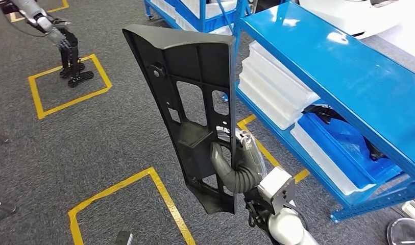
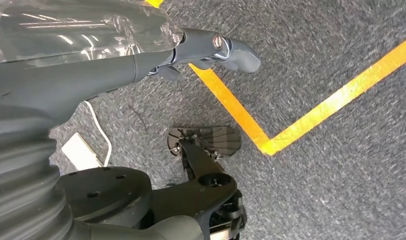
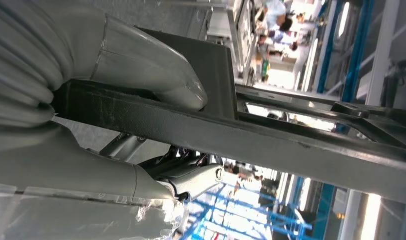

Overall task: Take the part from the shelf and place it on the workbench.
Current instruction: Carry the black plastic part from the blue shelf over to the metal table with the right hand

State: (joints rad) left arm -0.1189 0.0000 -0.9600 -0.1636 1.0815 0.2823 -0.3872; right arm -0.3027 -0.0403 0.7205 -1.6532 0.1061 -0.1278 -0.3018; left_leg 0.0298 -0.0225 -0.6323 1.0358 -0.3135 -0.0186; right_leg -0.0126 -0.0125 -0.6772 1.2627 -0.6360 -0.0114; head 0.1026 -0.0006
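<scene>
One of the task's two steps looks done: in the head view the long black moulded plastic panel with cut-out windows (image 1: 195,112) is off the blue steel shelf unit (image 1: 348,81) and stands nearly upright in the air over the grey carpet, gripped near its lower end by the right hand (image 1: 236,163), thumb on the face turned to the camera and fingers behind. The shelf's front edge lies just to the right of the panel, with white foam trays (image 1: 276,89) on its lower level and a blue bin (image 1: 343,148) further along holding another dark piece. Yellow floor tape (image 1: 139,184) marks squares on the carpet, and a workbench cannot be made out, so I judge the carry and the set-down are both left. In the left wrist view the left hand (image 2: 215,47) hangs over carpet and yellow tape holding nothing, its fingers lying fairly straight; how far apart they are I cannot tell. In the right wrist view the thick grey thumb (image 3: 156,75) presses on a rib of the panel, darker fingers underneath, a firm clamp.
</scene>
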